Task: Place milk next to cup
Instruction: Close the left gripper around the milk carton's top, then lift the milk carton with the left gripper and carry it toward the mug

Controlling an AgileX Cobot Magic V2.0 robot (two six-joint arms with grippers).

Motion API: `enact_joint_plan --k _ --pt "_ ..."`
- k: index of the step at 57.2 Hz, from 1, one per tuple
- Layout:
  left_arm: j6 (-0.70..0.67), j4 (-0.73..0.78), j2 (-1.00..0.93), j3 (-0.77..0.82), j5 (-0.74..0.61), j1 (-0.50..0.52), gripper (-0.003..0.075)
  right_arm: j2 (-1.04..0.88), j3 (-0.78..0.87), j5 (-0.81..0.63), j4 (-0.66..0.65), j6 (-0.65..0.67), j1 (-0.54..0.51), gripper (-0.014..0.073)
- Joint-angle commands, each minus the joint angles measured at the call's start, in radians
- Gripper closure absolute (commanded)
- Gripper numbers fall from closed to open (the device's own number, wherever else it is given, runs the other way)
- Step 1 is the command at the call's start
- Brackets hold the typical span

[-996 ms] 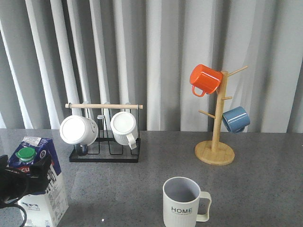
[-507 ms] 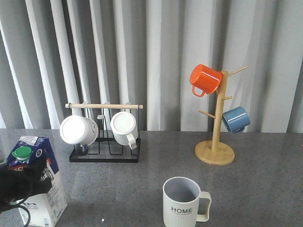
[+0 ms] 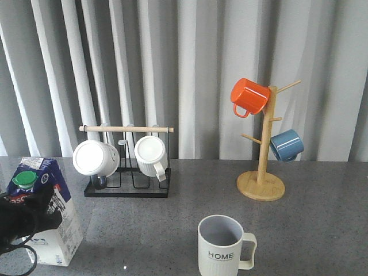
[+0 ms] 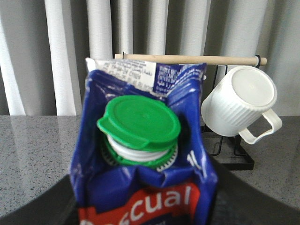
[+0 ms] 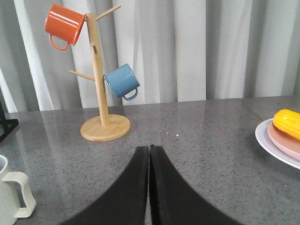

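The milk [image 3: 49,221], a blue-and-white carton with a green cap and red "Pascual" label, is at the front left of the table. My left gripper [image 3: 23,221] is shut on it, with a dark finger on each side of its upper body. In the left wrist view the carton [image 4: 140,154] fills the middle. The cup [image 3: 221,247], a white ribbed mug with "HOME" lettering, stands at the front centre, well to the right of the milk. Its handle shows in the right wrist view [image 5: 14,199]. My right gripper [image 5: 149,154] is shut and empty, well above the table.
A black rack [image 3: 126,187] with a wooden bar holds two white mugs [image 3: 95,158] behind the milk. A wooden mug tree [image 3: 261,172] with an orange mug [image 3: 248,96] and a blue mug [image 3: 286,145] stands at the back right. A plate with corn [image 5: 286,136] lies at the far right.
The milk carton, held in my left gripper, has slid back slightly and shifted a little to the left. The right arm and the cup have not moved.
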Motion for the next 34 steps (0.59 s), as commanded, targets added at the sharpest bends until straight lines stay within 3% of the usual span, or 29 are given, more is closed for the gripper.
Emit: enact_joint_plan --k 1,13,20,24,34 --pt "-0.006 -0.007 -0.049 -0.032 -0.086 -0.004 0.0465 0.001 -0.028 -0.071 0.0 0.0 -0.004 0.0596" --pt "-0.009 -0.007 -0.091 -0.031 -0.079 -0.004 0.0465 0.001 -0.028 -0.071 0.0 0.0 -0.004 0.0596" --pt "-0.018 -0.007 -0.149 -0.031 0.037 -0.004 0.0465 0.001 -0.028 -0.071 0.0 0.0 -0.004 0.0596" --pt "-0.088 -0.007 -0.214 -0.031 0.125 -0.005 0.0465 0.001 -0.028 -0.071 0.0 0.0 -0.004 0.0596" --pt "-0.305 -0.007 -0.328 -0.031 0.153 -0.005 0.0465 0.001 -0.028 -0.071 0.0 0.0 -0.004 0.0596"
